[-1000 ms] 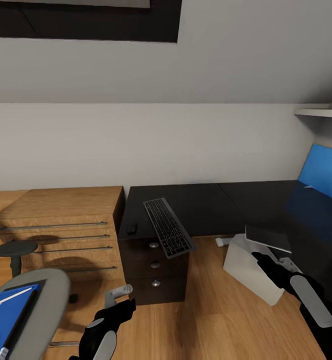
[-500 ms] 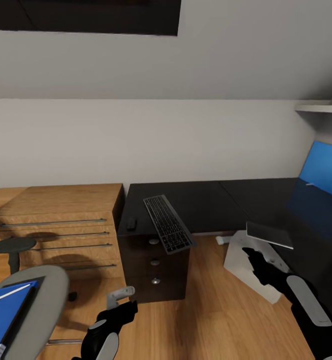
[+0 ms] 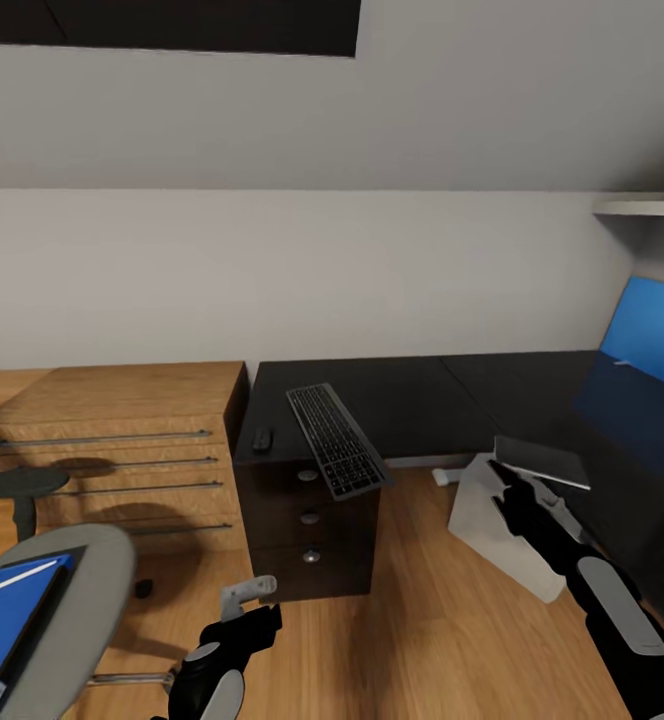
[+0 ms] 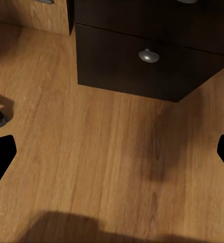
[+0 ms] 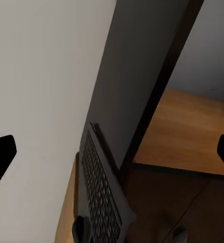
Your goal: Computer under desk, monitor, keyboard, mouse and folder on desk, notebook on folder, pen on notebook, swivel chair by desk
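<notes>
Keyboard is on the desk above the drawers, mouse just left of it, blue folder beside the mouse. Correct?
Not the folder. In the head view the blue folder lies on the swivel chair, not on the desk. The keyboard and the mouse are as you say.

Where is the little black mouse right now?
In the head view, the mouse sits on the desk at its left edge, just left of the keyboard, near the wooden drawer chest.

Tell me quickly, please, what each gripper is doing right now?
Left gripper: open, holding nothing, over the floor.
Right gripper: holding the notebook by its edge.
</notes>
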Motion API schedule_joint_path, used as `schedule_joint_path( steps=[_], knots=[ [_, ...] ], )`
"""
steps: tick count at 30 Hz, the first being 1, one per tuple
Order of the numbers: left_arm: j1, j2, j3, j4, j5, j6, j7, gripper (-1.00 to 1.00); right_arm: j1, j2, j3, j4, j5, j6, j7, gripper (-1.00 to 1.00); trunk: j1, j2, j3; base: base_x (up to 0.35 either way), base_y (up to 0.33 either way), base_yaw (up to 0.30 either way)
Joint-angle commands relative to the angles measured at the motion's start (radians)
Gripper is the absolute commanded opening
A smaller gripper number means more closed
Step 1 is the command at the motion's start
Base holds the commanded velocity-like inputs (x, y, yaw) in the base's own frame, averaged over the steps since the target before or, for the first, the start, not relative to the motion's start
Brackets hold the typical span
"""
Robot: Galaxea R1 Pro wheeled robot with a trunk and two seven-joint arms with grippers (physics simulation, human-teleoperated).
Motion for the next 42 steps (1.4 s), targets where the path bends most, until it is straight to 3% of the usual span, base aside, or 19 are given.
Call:
schedule_joint_path(
  steps=[1,7,12,18,22,34,35,42],
  knots=[
    [-0.001,0.000,-0.002,-0.001,0.009,0.002,0.009,1.00,0.000,0.002,-0.002,0.002,-0.005,-0.028,0.006,1.00,0.004,-0.008,-0.004,0.000,0.000,0.000],
    [-0.001,0.000,-0.003,-0.001,0.009,0.002,0.009,1.00,0.000,0.006,0.001,0.020,-0.005,-0.206,0.012,1.00,0.027,-0.050,-0.023,0.000,0.000,0.000],
    [-0.001,0.000,-0.003,-0.001,0.010,0.001,0.009,1.00,0.000,0.013,0.003,0.033,-0.005,-0.286,0.013,1.00,0.042,-0.078,-0.036,0.000,0.000,0.000],
    [-0.001,0.001,-0.004,0.002,0.010,0.002,0.009,1.00,0.000,0.031,0.003,0.036,-0.004,-0.310,0.015,1.00,0.042,-0.078,-0.036,0.000,0.000,0.000],
    [-0.001,0.002,-0.007,0.018,0.010,0.003,0.007,1.00,-0.001,0.064,0.001,0.038,-0.007,-0.316,0.012,1.00,0.042,-0.078,-0.036,0.000,0.000,0.000],
    [-0.001,0.002,-0.022,0.022,0.011,0.003,0.006,1.00,0.000,0.074,-0.004,0.038,-0.013,-0.321,-0.001,1.00,0.042,-0.078,-0.036,0.000,0.000,0.000],
    [-0.001,0.001,-0.024,0.036,0.010,0.002,0.006,1.00,-0.001,0.074,-0.018,0.038,-0.035,-0.393,-0.042,1.00,0.042,-0.078,-0.036,0.000,0.000,0.000],
    [-0.001,0.001,-0.031,0.044,0.009,0.001,0.006,1.00,-0.001,0.083,-0.021,0.038,-0.045,-0.467,-0.055,1.00,0.042,-0.078,-0.036,0.000,0.000,0.000]
  ],
)
